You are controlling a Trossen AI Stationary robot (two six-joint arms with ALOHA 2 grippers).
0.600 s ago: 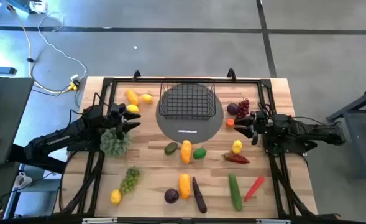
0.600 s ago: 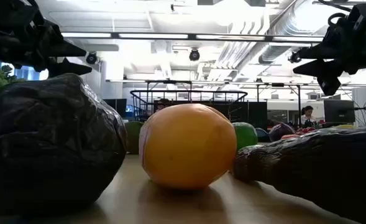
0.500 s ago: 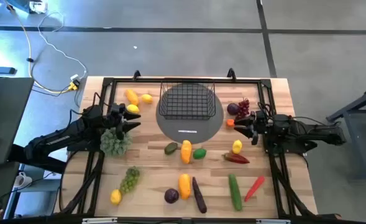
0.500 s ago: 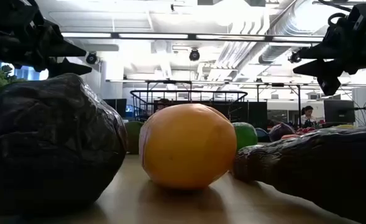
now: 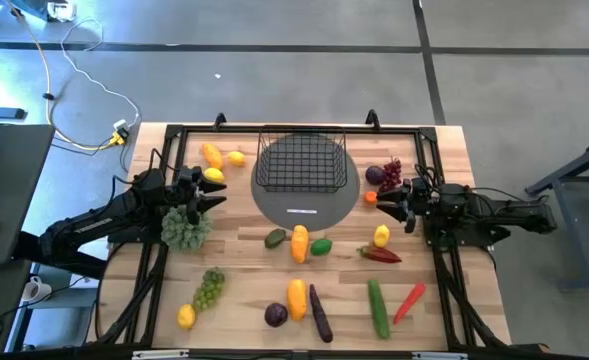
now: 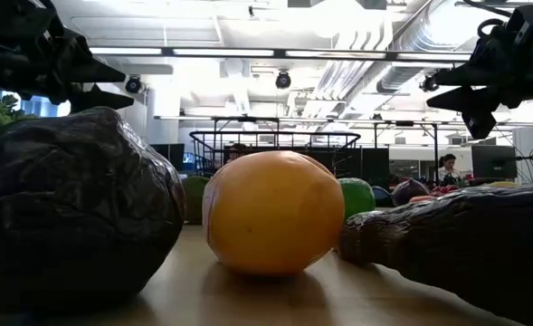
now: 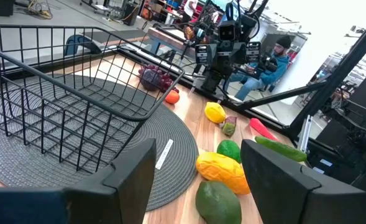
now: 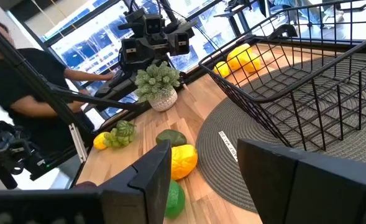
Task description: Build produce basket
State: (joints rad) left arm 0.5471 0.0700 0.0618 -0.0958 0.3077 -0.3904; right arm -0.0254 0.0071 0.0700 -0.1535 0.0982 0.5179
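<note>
Judging from the present layout, nothing has yet been loaded: the black wire-grid basket [image 5: 300, 162] stands empty on the round grey woven mat [image 5: 304, 203] at the far middle of the wooden slatted table [image 5: 244, 290], and the small toy fruits and vegetables are scattered all around it. The left gripper [image 5: 212, 197] is held above the table beside the basket's left side, with its jaws parted and nothing between them, as is shown in the left wrist view. The right gripper [image 5: 386, 202] is held at the opposite side, also with parted, empty jaws.

Several risks can be expected from here. A yellow lemon [image 5: 214, 175] lies just beside the left gripper, next to a green leafy potted plant [image 5: 185, 229]; if the descent is made carelessly, the plant may be pushed or tipped. The round pieces, like the small orange fruit [image 5: 370, 197] near the right gripper, may roll away if they are pinched off centre. The purple grape bunch [image 5: 389, 174] is lumpy and may slip out. The basket is light, so its rim may be caught by a finger and the basket dragged off the mat.
</note>
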